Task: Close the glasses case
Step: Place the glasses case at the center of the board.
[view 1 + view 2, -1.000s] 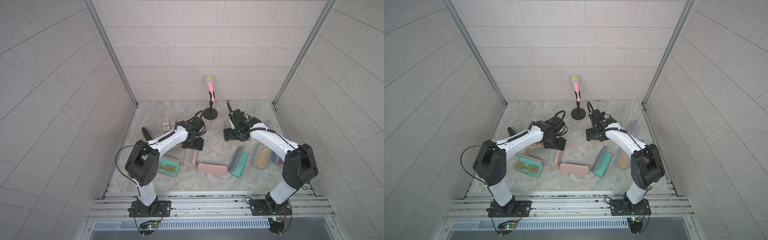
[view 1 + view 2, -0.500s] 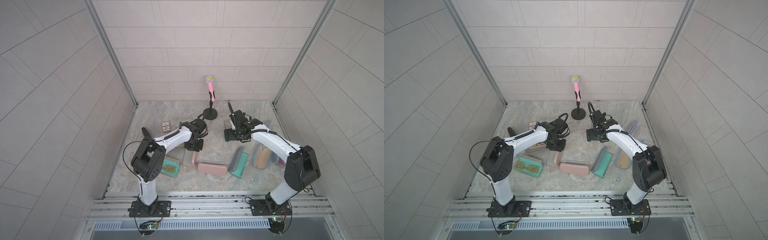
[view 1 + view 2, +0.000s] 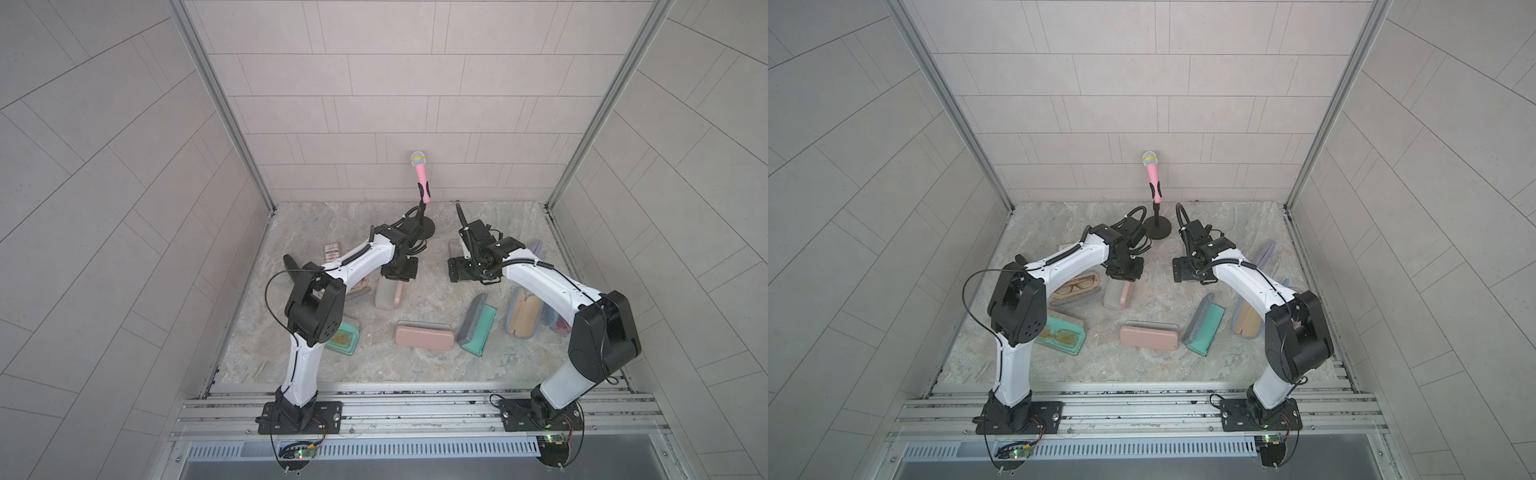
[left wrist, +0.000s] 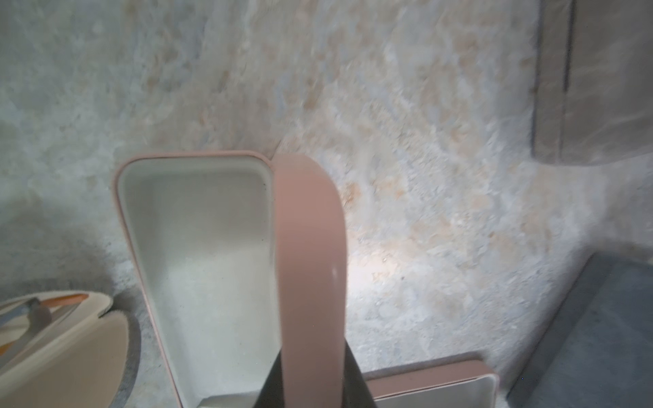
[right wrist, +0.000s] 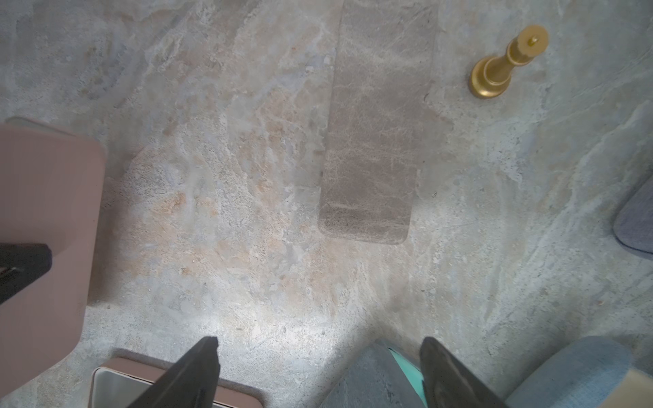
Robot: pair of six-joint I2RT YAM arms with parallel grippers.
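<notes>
The glasses case (image 3: 388, 293) (image 3: 1118, 293) is pink with a white lining and lies open on the stone floor left of centre. In the left wrist view its base (image 4: 201, 247) lies flat and its pink lid (image 4: 311, 229) stands on edge. My left gripper (image 4: 314, 388) (image 3: 399, 272) (image 3: 1124, 272) is shut on that lid, with a black finger (image 4: 270, 386) on each side. My right gripper (image 5: 319, 341) (image 3: 459, 270) (image 3: 1183, 270) hangs open over bare floor to the right, holding nothing.
Other cases lie around: an open pink one (image 3: 424, 336), a teal and grey open one (image 3: 477, 324), a beige one (image 3: 524, 318), a teal one with yellow glasses (image 3: 1061, 334), a beige one with glasses (image 3: 1075, 286). A pink microphone (image 3: 422, 178) stands at the back. A gold chess piece (image 5: 509, 63) stands beside a flat brown case (image 5: 378, 123).
My left gripper has closed onto the lid of the pink case and the left arm's elbow has swung rightward. The right arm has barely moved.
</notes>
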